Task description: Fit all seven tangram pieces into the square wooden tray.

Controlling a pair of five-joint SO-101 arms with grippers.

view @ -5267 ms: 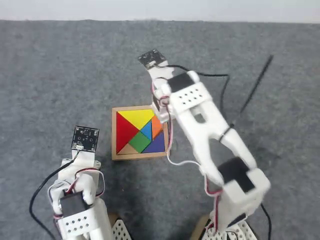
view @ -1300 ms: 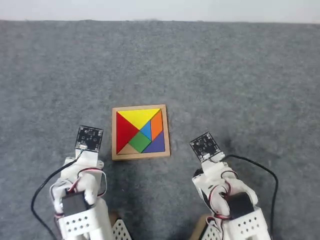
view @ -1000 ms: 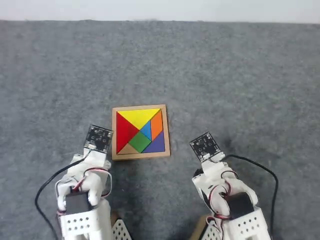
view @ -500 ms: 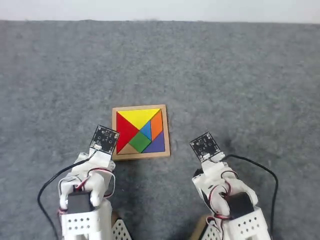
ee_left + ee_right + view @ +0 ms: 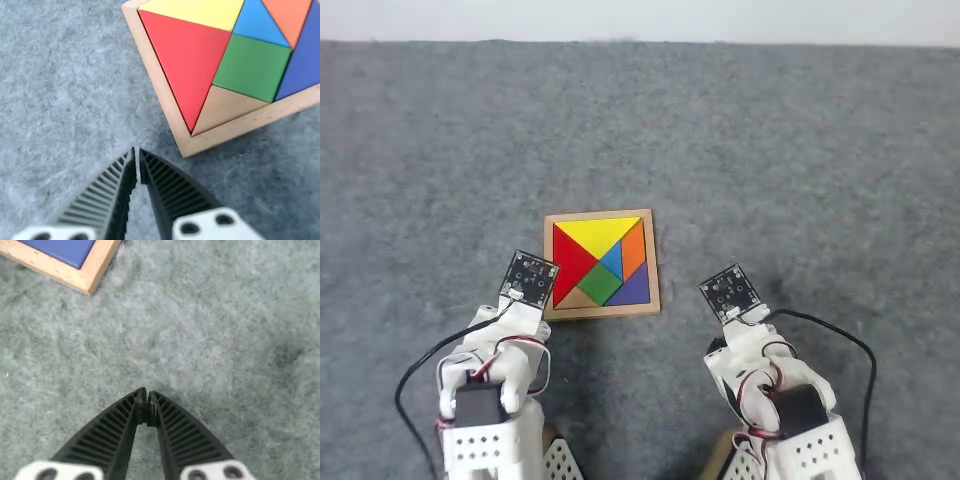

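The square wooden tray point(image 5: 650, 262) lies mid-table holding all the tangram pieces: yellow triangle point(image 5: 592, 234), red triangle point(image 5: 568, 264), blue triangle point(image 5: 613, 262), orange piece point(image 5: 635, 250), green square point(image 5: 601, 284), purple piece point(image 5: 634, 288) and a wood-coloured triangle point(image 5: 579, 298). The left wrist view has the tray's corner point(image 5: 187, 146) close up, with the red triangle point(image 5: 192, 57) and green square point(image 5: 251, 66) flush inside. My left gripper point(image 5: 136, 154) is shut and empty just off that corner. My right gripper point(image 5: 146, 396) is shut and empty over bare carpet, the tray's other near corner point(image 5: 92, 271) farther off.
Grey carpet point(image 5: 800, 160) covers the table on all sides of the tray. Both arms are folded back near the front edge, the left arm point(image 5: 485, 385) and the right arm point(image 5: 770, 390). A black cable point(image 5: 840, 335) loops by the right arm.
The right arm drew back from the tray's far right side to the front edge. The left arm's wrist then swung right, toward the tray's near-left corner. Nothing has moved in the last half second.
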